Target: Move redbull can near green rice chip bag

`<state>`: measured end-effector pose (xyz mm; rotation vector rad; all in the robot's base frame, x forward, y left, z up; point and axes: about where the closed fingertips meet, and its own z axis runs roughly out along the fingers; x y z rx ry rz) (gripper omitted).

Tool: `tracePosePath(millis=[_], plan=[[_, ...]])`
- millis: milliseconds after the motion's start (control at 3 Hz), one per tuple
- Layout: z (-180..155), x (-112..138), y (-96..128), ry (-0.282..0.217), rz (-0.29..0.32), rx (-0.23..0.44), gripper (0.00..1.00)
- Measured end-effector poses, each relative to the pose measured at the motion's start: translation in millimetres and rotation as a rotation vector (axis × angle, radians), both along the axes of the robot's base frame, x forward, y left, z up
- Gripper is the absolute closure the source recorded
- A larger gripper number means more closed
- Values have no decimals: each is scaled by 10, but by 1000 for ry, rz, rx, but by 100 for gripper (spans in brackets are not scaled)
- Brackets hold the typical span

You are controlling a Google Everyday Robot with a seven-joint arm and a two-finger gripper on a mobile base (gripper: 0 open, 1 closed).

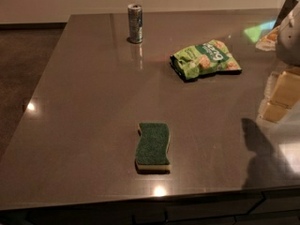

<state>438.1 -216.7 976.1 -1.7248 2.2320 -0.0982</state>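
The redbull can [135, 23] stands upright near the table's far edge, left of centre. The green rice chip bag [206, 59] lies flat on the table, to the right of the can and closer to me, well apart from it. My gripper [290, 34] shows only as a pale shape cut off by the right edge of the view, to the right of the bag and far from the can. It holds nothing that I can see.
A green-topped sponge [153, 146] lies in the near middle of the brown table [84, 102]. Pale reflections and a dark shadow [258, 149] fall on the right side. The table's left edge drops to dark floor.
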Motion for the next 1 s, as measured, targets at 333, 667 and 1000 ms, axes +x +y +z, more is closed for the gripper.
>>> tracePosePath(millis=[333, 667, 1000], plan=[[0, 0, 0, 0, 0, 0, 0], [-87, -69, 216, 10, 35, 45, 0], [-242, -166, 497, 27, 75, 86, 0]])
